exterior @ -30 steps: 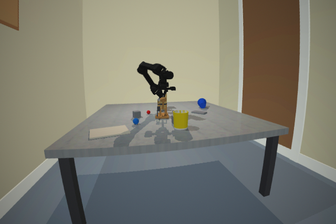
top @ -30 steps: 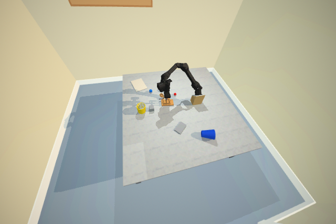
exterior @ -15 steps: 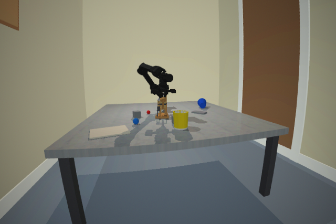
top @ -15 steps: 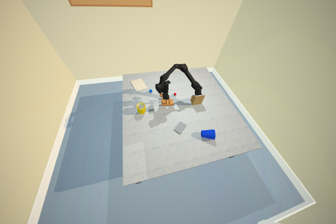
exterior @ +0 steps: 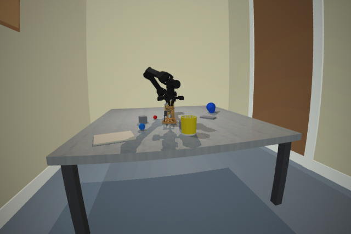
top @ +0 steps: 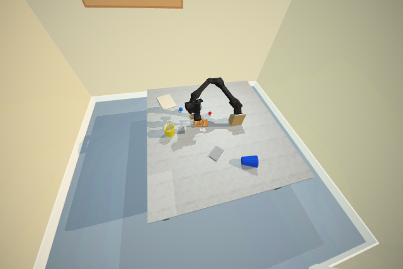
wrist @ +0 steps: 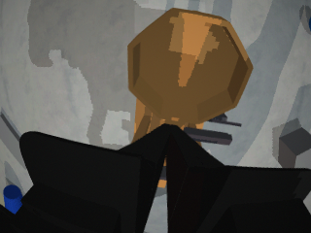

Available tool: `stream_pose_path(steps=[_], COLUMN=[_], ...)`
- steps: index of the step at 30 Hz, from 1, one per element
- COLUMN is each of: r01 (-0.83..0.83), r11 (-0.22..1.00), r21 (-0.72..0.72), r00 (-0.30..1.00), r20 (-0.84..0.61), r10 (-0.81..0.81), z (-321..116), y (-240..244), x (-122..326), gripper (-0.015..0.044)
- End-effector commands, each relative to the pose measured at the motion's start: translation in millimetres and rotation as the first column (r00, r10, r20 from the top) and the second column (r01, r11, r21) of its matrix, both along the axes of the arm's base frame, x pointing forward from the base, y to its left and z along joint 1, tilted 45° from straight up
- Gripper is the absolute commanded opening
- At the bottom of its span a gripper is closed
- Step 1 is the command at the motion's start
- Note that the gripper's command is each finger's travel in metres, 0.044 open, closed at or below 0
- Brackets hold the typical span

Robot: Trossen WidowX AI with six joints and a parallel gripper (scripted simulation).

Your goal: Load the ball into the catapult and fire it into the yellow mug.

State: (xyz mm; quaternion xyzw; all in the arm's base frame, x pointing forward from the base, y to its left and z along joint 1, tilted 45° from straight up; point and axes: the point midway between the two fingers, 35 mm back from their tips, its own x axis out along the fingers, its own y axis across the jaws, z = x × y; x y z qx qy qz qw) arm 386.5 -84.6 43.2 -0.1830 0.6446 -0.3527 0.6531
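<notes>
Fingers (top: pixel 197 118) (exterior: pixel 170 103) shut w/ nothing held, over catapult (top: pixel 200 123) (exterior: pixel 169 121) (wrist: pixel 190 63), yellow mug (top: pixel 169 130) (exterior: pixel 188 125) nearby, red ball (top: pixel 210 113) (exterior: pixel 154 117) on table (top: pixel 195 177) (exterior: pixel 226 137)

Wrist view close, others far off

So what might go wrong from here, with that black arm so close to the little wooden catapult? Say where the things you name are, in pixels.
The cup of the catapult (top: pixel 200 123) (exterior: pixel 169 121) (wrist: pixel 190 63) holds no ball, so firing now would likely launch nothing. The closed gripper (wrist: pixel 169 131) is right by the catapult's arm and might knock it or set it off early. The red ball (top: pixel 210 113) (exterior: pixel 154 117) and blue ball (top: pixel 180 109) (exterior: pixel 141 126) could roll if bumped.
</notes>
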Motion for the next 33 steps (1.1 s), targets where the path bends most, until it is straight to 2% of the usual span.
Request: stream_pose_path(steps=[1,33], r01=[-0.003,-0.003], r11=[1.0,1.0], r21=[-0.004,-0.006], r00=[1.0,1.0], r20=[0.003,0.003], r10=[0.003,0.003], z=[-4,-33], y=[-5,-40], x=[5,14], gripper=[0.0,0.0])
